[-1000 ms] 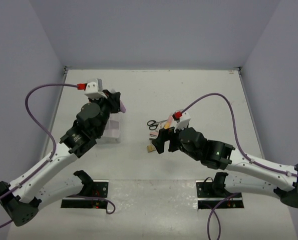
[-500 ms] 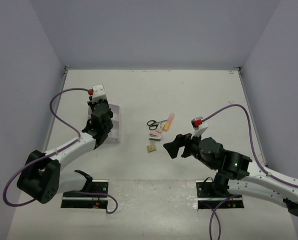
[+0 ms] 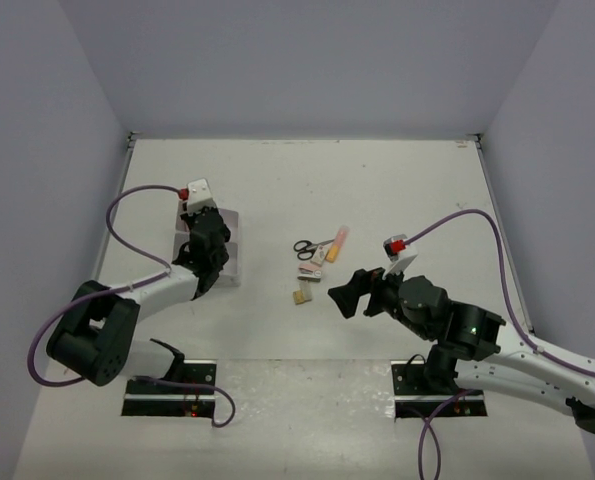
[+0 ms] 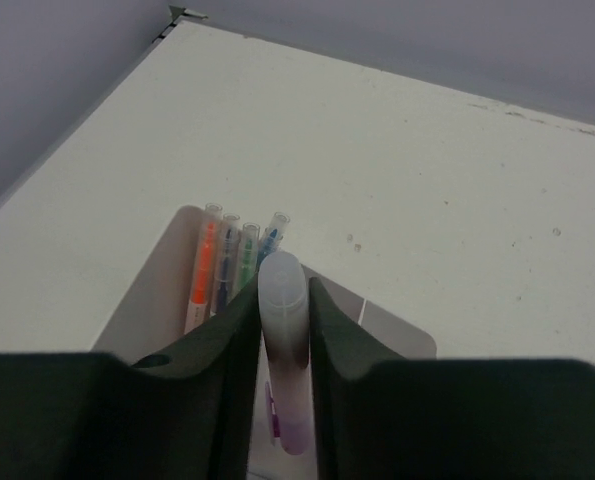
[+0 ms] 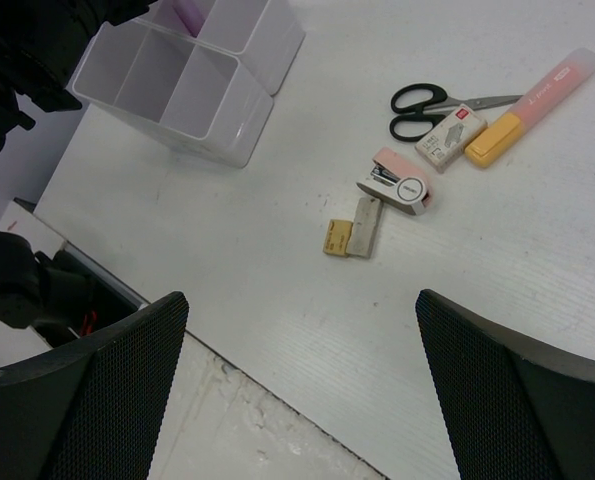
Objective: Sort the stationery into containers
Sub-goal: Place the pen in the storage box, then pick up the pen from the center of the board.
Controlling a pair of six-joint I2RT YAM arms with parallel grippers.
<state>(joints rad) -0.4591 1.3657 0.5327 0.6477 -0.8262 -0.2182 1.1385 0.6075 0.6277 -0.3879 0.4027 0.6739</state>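
White table (image 3: pixel 397 180), plain lilac-grey walls (image 3: pixel 297 60) on three sides.

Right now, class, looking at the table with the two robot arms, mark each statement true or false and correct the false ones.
1. The left gripper is shut on a translucent lilac-tinted marker. True.
2. The right gripper holds the black-handled scissors. False: it is open and empty, and the scissors lie on the white table.
3. Four thin pens sit in one compartment of the clear plastic organiser box. True.
4. The pink marker with an orange cap is inside the organiser. False: it lies on the table beside the scissors.
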